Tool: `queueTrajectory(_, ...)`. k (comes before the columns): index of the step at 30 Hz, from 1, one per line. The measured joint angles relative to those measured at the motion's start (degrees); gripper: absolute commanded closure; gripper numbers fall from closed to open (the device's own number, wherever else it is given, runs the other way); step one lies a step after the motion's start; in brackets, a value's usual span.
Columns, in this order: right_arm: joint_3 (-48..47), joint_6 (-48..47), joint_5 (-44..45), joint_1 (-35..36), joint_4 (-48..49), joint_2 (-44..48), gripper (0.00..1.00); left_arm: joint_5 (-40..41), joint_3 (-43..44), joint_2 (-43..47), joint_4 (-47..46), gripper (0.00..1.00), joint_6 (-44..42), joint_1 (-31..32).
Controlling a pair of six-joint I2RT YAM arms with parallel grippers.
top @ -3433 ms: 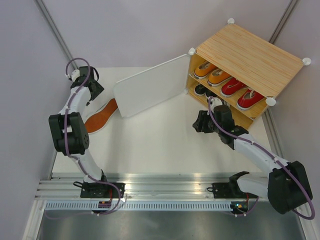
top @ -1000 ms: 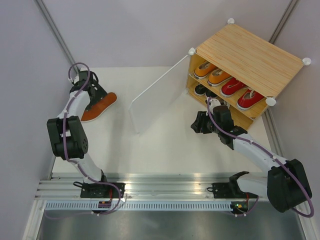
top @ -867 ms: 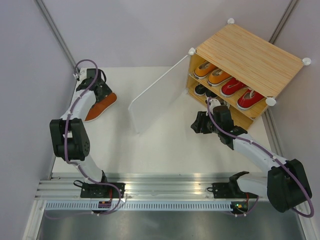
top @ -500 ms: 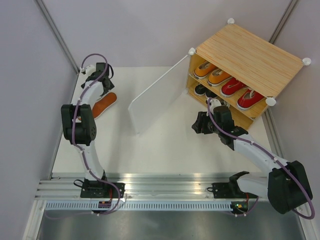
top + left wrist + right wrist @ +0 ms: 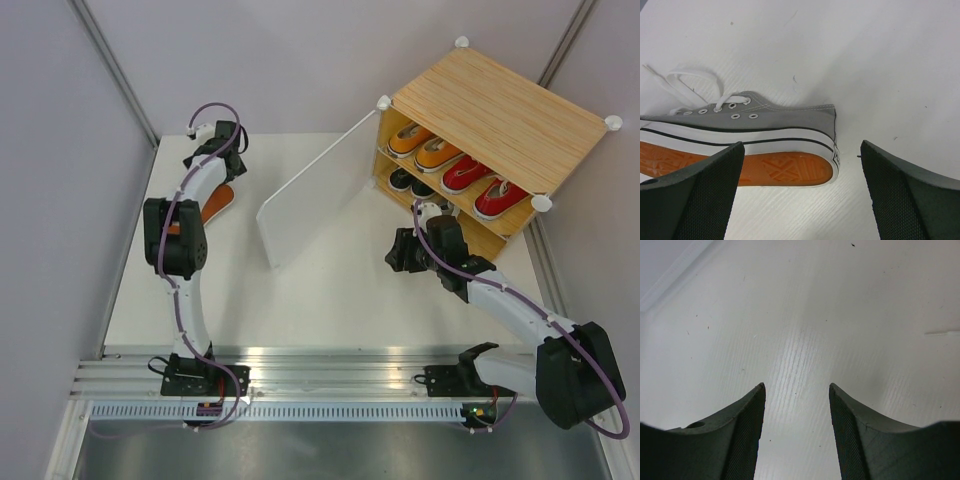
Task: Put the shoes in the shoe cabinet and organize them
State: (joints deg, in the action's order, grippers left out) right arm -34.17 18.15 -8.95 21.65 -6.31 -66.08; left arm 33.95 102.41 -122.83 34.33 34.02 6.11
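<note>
A grey shoe (image 5: 765, 120) lies on its side on the table, orange sole (image 5: 216, 202) showing. My left gripper (image 5: 801, 150) is open by its heel, fingers apart from it, at the back left (image 5: 218, 150). The shoe cabinet (image 5: 500, 110) stands at the back right with its white door (image 5: 310, 190) swung out. Its upper shelf holds two orange shoes (image 5: 420, 145) and two red shoes (image 5: 480, 185). Black shoes (image 5: 410, 183) sit on the shelf below. My right gripper (image 5: 796, 386) is open over bare table, in front of the cabinet (image 5: 402, 250).
The open door panel stands on edge between the two arms, reaching toward the middle of the table. Grey walls close in the table at the left, back and right. A metal rail (image 5: 330, 375) runs along the near edge.
The door swung from wide open to partly closed. My left gripper opened fully and moved back and right, off the grey shoe lying on the table. The right arm barely shifted.
</note>
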Motion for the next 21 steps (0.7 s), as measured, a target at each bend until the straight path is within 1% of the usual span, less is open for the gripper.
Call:
queueTrajectory(4,0.0,0.0,0.0,0.0,-0.2,0.0,0.41,0.0,0.4,-1.0,0.5,0.02,-1.0,0.5)
queueTrajectory(9,0.0,0.0,-0.1,0.0,-0.2,-0.7,0.41,0.0,0.4,-1.7,1.5,0.08,-2.8,0.8)
queueTrajectory(12,0.0,0.0,-0.3,0.0,-0.2,-1.6,0.41,0.2,0.4,-1.7,2.4,0.12,-4.2,0.8)
queueTrajectory(14,0.0,0.0,-0.4,0.0,-0.2,-1.9,0.41,0.2,0.1,-1.7,2.8,0.17,-5.1,0.8)
queueTrajectory(17,0.0,0.0,-0.5,0.0,-0.2,-1.9,0.41,0.5,-3.3,0.2,2.4,0.21,-6.6,0.9)
queueTrajectory(21,0.0,0.0,-0.7,0.0,-0.2,-2.3,0.41,-0.2,-9.6,4.8,3.2,0.22,-7.0,0.9)
